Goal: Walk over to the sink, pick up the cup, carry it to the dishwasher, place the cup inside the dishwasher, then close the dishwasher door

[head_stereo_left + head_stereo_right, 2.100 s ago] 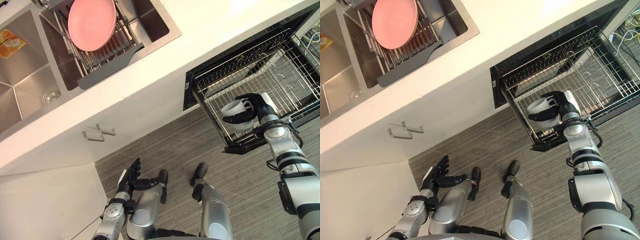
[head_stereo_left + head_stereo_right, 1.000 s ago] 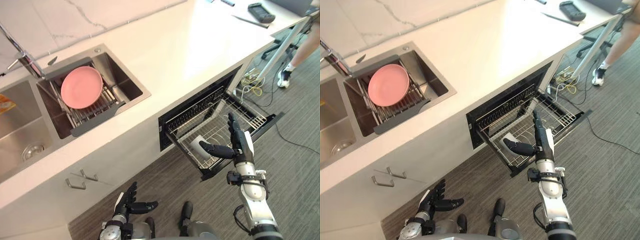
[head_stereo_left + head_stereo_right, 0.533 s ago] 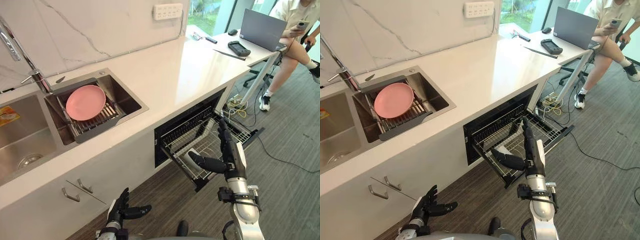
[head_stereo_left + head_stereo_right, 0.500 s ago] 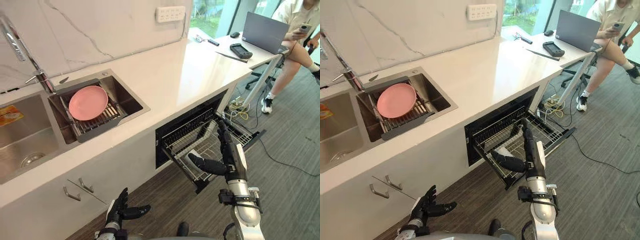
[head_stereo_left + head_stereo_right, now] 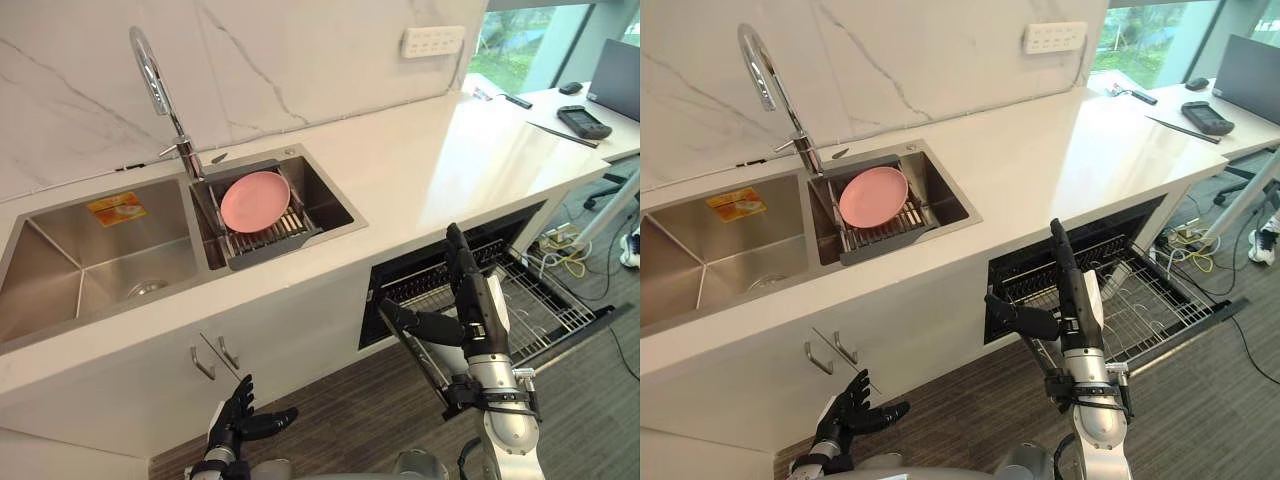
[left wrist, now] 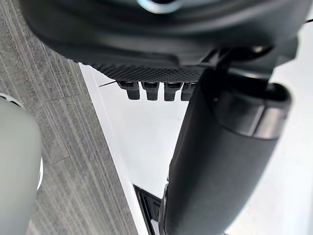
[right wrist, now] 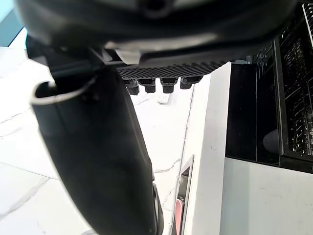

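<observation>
1. One cup [image 7: 270, 141] is held by neither hand. It is made out only as a pale form in the dishwasher's [image 5: 400, 290] rack, behind the right hand's thumb, in the left eye view, and its pose cannot be told.
2. The dishwasher is seen open under the white countertop [image 5: 440, 170], with its wire rack [image 5: 545, 310] drawn out over the grey floor [image 5: 340, 400].
3. The right hand [image 5: 475, 315] is held upright before the rack's near left corner. Its fingers are straight and pointed up, its thumb is spread to the side, and nothing is grasped.
4. The left hand [image 5: 240, 415] is seen low by the cabinet front, over the floor. Its fingers are spread and relaxed, and nothing is held.
5. Two cabinet handles [image 5: 215, 358] are seen on the white front above the left hand.
6. The sink [image 5: 90, 250] is set into the countertop, well to the left of the dishwasher. A curved faucet [image 5: 150, 70] stands behind it.
7. A pink plate [image 5: 255, 200] is leaned in a drying rack [image 5: 265, 240] across the sink's right basin, and a yellow-orange label [image 5: 115, 208] is seen in the left basin.
8. A wall socket [image 5: 432, 40] is mounted on the marble wall, and a dark device [image 5: 583, 122] is laid on a desk at the far right.
</observation>
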Available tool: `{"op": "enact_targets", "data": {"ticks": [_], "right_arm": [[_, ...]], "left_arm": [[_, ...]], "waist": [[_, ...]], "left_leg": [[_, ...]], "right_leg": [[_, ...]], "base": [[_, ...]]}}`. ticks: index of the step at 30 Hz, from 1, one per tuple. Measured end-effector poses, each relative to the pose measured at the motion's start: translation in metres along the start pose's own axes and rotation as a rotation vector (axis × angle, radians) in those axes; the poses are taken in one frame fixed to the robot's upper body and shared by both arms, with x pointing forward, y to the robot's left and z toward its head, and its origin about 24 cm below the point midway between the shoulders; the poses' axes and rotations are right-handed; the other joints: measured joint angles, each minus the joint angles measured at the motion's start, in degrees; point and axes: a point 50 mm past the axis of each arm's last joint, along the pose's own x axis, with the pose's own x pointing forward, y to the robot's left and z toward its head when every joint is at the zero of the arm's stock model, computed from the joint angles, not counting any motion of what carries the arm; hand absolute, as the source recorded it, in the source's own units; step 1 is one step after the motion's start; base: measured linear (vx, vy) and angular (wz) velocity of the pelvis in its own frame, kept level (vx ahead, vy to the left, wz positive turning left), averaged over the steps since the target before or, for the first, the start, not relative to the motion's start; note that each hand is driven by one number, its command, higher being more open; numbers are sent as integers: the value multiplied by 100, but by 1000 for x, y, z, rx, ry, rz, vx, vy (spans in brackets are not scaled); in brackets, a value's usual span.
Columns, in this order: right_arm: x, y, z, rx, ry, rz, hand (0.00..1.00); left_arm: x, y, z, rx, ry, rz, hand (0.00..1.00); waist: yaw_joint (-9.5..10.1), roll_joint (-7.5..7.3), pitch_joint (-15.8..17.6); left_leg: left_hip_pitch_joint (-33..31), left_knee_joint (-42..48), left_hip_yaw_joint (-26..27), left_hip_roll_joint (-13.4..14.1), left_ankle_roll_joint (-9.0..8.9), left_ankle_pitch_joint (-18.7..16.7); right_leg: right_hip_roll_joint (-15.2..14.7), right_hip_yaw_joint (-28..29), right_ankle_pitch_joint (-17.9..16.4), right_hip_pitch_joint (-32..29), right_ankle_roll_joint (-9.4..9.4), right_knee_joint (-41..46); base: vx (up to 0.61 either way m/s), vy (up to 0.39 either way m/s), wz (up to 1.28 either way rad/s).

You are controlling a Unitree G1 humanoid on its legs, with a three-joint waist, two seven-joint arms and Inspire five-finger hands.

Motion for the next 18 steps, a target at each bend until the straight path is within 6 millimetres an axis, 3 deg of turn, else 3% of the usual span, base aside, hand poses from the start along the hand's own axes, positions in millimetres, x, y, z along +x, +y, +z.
{"op": "enact_targets", "data": {"ticks": [1, 2, 3, 5, 6, 7, 8, 10, 12, 17, 18], "right_arm": [[-1, -2, -2, -4, 12, -12, 100], [-2, -1, -3, -6, 14, -12, 100], [-1, -1, -2, -6, 6, -10, 100], [1, -5, 2, -17, -26, -7, 100], [1, -6, 2, -19, -31, -6, 100], [1, -9, 4, -26, -45, -7, 100], [0, -13, 4, -38, -48, -9, 100], [1, -25, 5, -55, -51, -29, 100], [2, -32, 9, -79, -67, -35, 100], [3, -38, 17, -63, -94, -19, 100], [4, -37, 19, -62, -106, -14, 100]], "left_arm": [[0, 1, 1, 9, -1, 1, 100], [-1, 2, -2, 24, 10, 4, 100], [-1, 5, -2, 30, 12, 9, 100], [-4, 15, -8, 54, 52, 28, 100], [-5, 17, -11, 56, 71, 33, 100], [-11, 23, -19, 66, 107, 42, 100], [-13, 24, -25, 71, 135, 46, 100], [-23, 18, -40, 53, 185, 39, 100], [-26, 16, -43, 38, 181, 49, 100], [-32, 18, -45, -9, 143, 95, 100], [-33, 18, -45, -9, 138, 93, 100]], "waist": [[-60, 23, 21], [-87, 128, 6], [-82, 139, 3], [-94, 82, 31], [-106, 74, 31], [-125, -38, 6], [-138, 42, 20], [-140, 259, -41], [-148, 284, -56], [-171, 293, -73], [-112, 240, -102]], "left_leg": [[162, -24, -241, 50, -5, -13], [260, -78, -403, 204, 1, -98], [283, -96, -483, 286, -5, -135], [357, -204, -831, 513, -140, -229], [401, -208, -912, 558, -220, -272], [464, -75, -1061, 598, -486, -402], [524, 25, -1156, 671, -597, -525], [580, 151, -1009, 989, -716, -445], [514, 237, -916, 1119, -745, -214], [-74, 1506, -442, 1494, -738, 737], [-151, 1554, -284, 1532, -740, 559]], "right_leg": [[96, 176, 33, -84, -66, 324], [468, 377, -334, -95, 68, -155], [660, 493, -397, -140, 61, -474], [1166, 877, -269, -650, 187, -1329], [1226, 974, -140, -758, 218, -1524], [1249, 1141, 513, -753, 262, -1992], [1274, 1059, 648, -693, 243, -1827], [1276, 648, 205, -510, 117, -1461], [1255, 397, 27, -326, 74, -1514], [1429, 79, 87, 663, 79, -2627], [1425, 75, 154, 798, 88, -2870]], "base": [[202, -60, 77], [258, -107, 72], [213, -126, 63], [276, -225, 71], [358, -315, 80], [299, -259, 67], [392, -287, 75], [367, -223, 73], [305, -207, 72], [208, -127, 49], [144, 4, 9]]}}
